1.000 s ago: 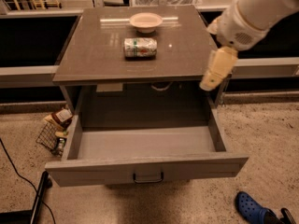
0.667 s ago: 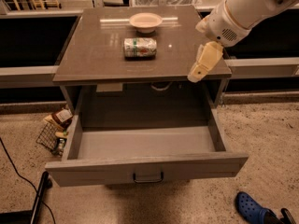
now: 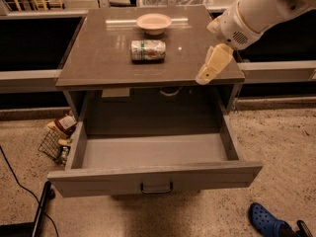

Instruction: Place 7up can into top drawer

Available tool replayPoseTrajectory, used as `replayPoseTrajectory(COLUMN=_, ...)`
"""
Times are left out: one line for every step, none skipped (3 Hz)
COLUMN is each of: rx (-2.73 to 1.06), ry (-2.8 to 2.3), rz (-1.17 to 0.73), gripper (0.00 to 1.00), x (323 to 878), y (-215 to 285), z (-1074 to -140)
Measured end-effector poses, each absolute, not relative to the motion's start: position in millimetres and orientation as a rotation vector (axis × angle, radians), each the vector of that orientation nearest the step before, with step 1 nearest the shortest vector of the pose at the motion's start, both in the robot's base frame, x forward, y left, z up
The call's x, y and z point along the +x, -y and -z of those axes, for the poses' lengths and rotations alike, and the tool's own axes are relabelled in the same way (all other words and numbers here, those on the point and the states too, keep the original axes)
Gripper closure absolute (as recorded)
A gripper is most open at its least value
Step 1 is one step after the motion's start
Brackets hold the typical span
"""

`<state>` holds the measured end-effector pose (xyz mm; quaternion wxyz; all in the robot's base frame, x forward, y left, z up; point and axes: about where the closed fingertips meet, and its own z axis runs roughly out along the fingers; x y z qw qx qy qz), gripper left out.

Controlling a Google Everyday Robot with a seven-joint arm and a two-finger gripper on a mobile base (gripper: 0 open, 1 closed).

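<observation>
Leftward the arm has swung since a second ago, so the claw [image 3: 203, 78] now hangs over the front right corner of the table [image 3: 98, 63] instead of off its right edge. It points down and to the left, with its tip just above the table's front lip. Whether the claw is open or closed I cannot tell from where I stand, but it holds nothing.

The can [image 3: 148, 50] lies on its side on the tabletop, well to the claw's left and a little farther back, apart from it. Behind the can, farther still from the claw, sits a bowl [image 3: 154, 23], near the can but not touching it.

Below the claw and nearer to me, the drawer [image 3: 98, 181] stands pulled fully out, its handle [image 3: 156, 187] at the middle of the front panel.

On the floor, far to the claw's left, a wire basket [image 3: 52, 144] of packets leans by the drawer's side. A blue shoe [image 3: 266, 220] shows at the bottom right, below the claw.
</observation>
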<state>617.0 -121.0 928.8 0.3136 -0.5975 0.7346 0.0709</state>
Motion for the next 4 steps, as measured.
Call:
replayPoseTrajectory(rx=-1.530, ry=-1.863, rz=-0.188, gripper=0.00, x=679.6, y=109.3, z=-915.5)
replayPoseTrajectory(rx=-1.543, ry=-1.821, rz=-0.193, gripper=0.00, x=717.5, y=93.2, z=-911.6)
replayPoseTrajectory(rx=-1.579, ry=-1.832, rz=-0.147, gripper=0.00, x=746.8, y=71.6, z=-898.3)
replayPoseTrajectory(rx=-1.607, ry=-1.819, rz=-0.125, gripper=0.00, x=763.6, y=49.1, z=-885.2)
